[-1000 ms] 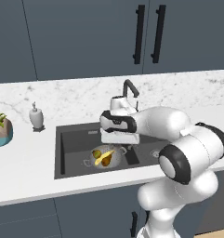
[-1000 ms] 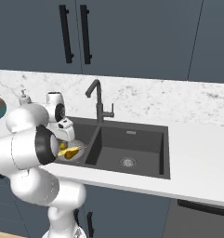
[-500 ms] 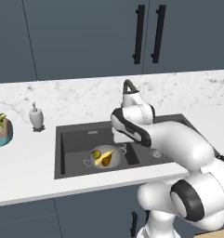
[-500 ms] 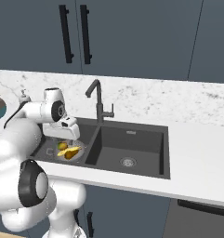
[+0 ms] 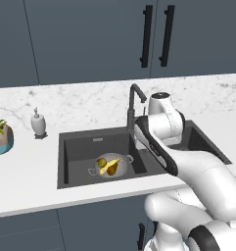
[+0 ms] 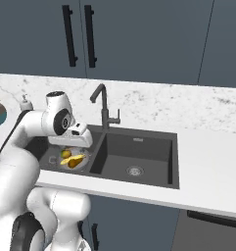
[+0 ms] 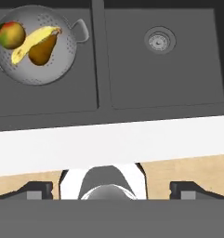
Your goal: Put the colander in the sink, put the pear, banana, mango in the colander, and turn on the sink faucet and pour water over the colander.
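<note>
The silvery colander [image 7: 57, 69] sits in the left basin of the dark sink [image 7: 178, 74]. In it lie the red-green mango [image 7: 10, 35], the yellow banana [image 7: 34, 42] and the brownish pear [image 7: 41, 50]. The left base view shows the colander [image 5: 111, 165] in front of the dark faucet [image 5: 133, 105], and no stream shows under the spout. My gripper [image 6: 74, 143] hangs above the divider between the basins, beside the faucet [image 6: 104, 105] and off to the side of the colander [image 6: 70, 159]. In the hand view my gripper [image 7: 112, 190] looks straight down, open and empty, with its fingertips [image 7: 36, 189] far apart.
The right basin has a round steel drain [image 7: 159, 41]. A white soap dispenser [image 5: 37, 122] and a potted plant [image 5: 1, 137] stand on the marble counter [image 5: 26, 181] at the left. Dark cabinets with black handles [image 5: 147, 37] hang above.
My arm has folded back, its big elbow swinging into the foreground. The hand has moved well away from over the colander, past the faucet toward the right basin. The jaws stay open and the fruits stay in the colander.
</note>
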You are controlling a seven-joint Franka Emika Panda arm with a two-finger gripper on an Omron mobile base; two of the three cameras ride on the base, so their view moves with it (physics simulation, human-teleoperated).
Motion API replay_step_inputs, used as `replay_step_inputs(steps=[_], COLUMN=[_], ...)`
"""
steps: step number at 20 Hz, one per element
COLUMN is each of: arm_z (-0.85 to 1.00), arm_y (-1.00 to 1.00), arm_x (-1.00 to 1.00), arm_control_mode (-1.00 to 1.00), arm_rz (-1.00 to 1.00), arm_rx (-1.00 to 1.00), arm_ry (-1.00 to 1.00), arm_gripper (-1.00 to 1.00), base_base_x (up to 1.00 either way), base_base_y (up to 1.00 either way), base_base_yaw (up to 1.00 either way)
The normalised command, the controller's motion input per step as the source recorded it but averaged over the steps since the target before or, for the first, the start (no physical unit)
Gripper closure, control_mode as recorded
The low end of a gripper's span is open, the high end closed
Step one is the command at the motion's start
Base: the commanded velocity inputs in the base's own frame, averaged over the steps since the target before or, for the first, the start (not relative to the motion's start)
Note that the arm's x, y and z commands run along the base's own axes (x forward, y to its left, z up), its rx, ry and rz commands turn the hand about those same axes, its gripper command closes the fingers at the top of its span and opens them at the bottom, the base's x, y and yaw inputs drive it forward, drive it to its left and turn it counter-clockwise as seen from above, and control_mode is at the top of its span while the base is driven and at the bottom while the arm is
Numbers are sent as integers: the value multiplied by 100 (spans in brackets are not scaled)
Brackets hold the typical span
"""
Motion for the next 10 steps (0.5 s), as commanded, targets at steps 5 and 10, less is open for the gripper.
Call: replay_step_inputs(steps=[5, 10], arm_z=[49, 42], arm_y=[-32, -41], arm_x=[0, 0], arm_control_mode=[-100, -100], arm_rz=[0, -1], arm_rx=[7, 35], arm_ry=[-16, 8], arm_gripper=[-100, -100], base_base_x=[0, 0], base_base_y=[0, 0], base_base_yaw=[0, 0])
